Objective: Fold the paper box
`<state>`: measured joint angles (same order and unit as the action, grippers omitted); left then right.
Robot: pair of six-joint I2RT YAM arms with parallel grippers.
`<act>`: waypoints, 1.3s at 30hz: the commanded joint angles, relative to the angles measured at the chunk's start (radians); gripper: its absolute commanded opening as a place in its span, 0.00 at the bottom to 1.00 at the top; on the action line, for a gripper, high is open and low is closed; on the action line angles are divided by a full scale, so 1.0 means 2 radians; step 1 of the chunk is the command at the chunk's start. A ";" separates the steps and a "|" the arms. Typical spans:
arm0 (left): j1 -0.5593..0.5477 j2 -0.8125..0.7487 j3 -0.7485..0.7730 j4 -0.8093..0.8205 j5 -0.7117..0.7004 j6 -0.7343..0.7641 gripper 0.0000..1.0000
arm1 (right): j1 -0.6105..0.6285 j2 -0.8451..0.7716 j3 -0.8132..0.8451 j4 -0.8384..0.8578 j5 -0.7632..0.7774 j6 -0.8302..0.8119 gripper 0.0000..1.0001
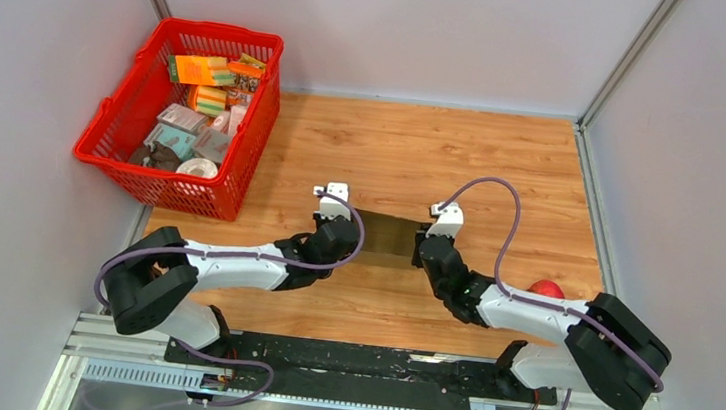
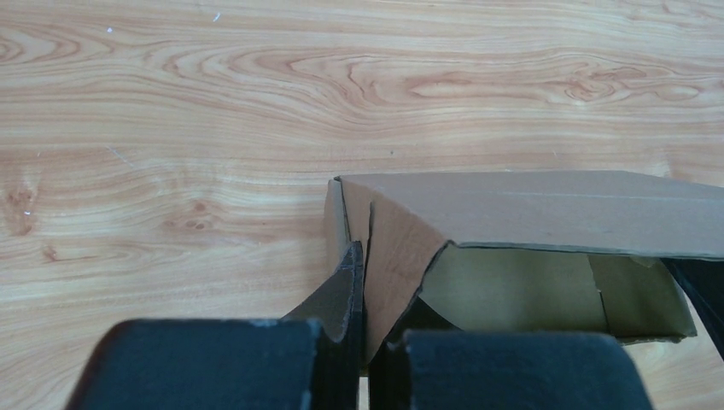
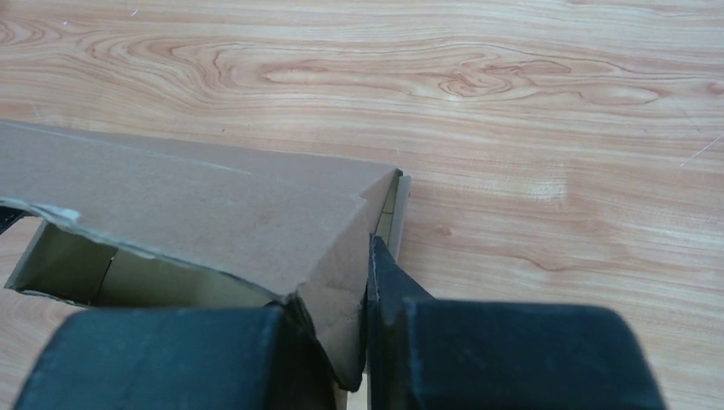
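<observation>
Holding packets, basket stands apart from paper box

The paper box is plain brown without any print (its inner side looks paler, a little greenish). The bench shows orange-brown wood grain with darker wavy lines. The basket is red mesh, and the packets in it are orange, yellow, green and grey. The arms are white and black, with purple cables

Robot lab test cell: plain grey partition walls in aluminium framing enclose a wood-grain laminate tabletop; black metal mounting rail runs along its near edge.
</observation>
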<state>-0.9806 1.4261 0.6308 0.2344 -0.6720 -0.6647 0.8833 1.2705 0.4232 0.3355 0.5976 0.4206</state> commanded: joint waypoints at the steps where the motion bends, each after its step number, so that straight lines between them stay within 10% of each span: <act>1: -0.010 0.014 -0.008 0.000 0.001 0.002 0.00 | 0.012 -0.003 -0.005 0.022 0.010 0.011 0.11; 21: -0.030 0.016 -0.014 -0.021 -0.035 0.003 0.00 | 0.000 -0.283 0.066 -0.392 -0.105 0.177 0.92; 31: -0.034 0.021 -0.012 -0.023 -0.047 0.002 0.00 | -0.054 -0.173 0.219 -0.455 -0.283 0.496 0.99; 39: -0.041 0.024 -0.008 -0.028 -0.061 0.000 0.00 | -0.054 -0.091 0.244 -0.429 -0.192 0.638 0.84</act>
<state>-1.0504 1.4525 0.6174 0.2367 -0.7998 -0.6643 0.7773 1.0451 0.8551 -0.5217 0.1200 1.4658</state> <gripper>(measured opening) 0.009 0.871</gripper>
